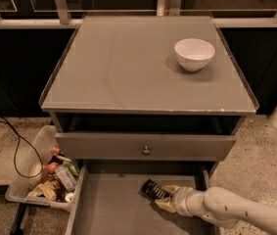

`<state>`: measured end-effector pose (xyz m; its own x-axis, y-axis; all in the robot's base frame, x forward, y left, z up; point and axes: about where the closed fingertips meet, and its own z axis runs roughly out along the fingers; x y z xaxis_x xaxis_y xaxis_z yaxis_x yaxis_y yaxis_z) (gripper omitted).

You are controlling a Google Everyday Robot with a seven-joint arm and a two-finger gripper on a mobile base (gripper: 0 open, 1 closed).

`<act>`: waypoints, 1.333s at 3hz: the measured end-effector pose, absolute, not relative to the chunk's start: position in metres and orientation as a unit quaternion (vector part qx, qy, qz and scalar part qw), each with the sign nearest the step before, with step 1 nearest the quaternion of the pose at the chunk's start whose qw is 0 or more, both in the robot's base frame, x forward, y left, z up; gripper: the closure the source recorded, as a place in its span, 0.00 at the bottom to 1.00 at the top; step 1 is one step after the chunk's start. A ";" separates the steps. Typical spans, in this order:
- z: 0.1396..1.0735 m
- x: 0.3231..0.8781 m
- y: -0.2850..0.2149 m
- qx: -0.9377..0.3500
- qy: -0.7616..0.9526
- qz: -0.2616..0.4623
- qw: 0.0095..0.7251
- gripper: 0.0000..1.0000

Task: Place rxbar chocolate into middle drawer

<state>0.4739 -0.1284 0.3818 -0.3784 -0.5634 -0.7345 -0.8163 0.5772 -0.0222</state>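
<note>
Your tool is low inside the pulled-out middle drawer, towards its right side, with the pale arm reaching in from the lower right corner of the view. Its two yellowish fingers are clamped on one end of the rxbar chocolate. The bar's black wrapper sticks out from them to the upper left, tilted, close over the drawer's grey floor. You cannot tell from here whether the bar touches that floor.

Just above the tool you have the drawer with the round knob, its grey front pushed out only a little way. On the table top a white bowl stands upright towards the right side, about midway between back and front.

On the floor to the left of the middle drawer, right against its side wall, sits a clear plastic bin holding assorted small packages. A black cable loops over the bin's left edge.
</note>
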 end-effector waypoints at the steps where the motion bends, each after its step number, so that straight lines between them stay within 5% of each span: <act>1: 0.381 0.474 -0.128 -0.425 0.811 0.176 0.360 0.82; 4: 0.381 0.474 -0.128 -0.425 0.811 0.176 0.360 0.12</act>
<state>0.4739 -0.1278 0.3808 -0.3787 -0.5638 -0.7340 -0.8170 0.5762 -0.0210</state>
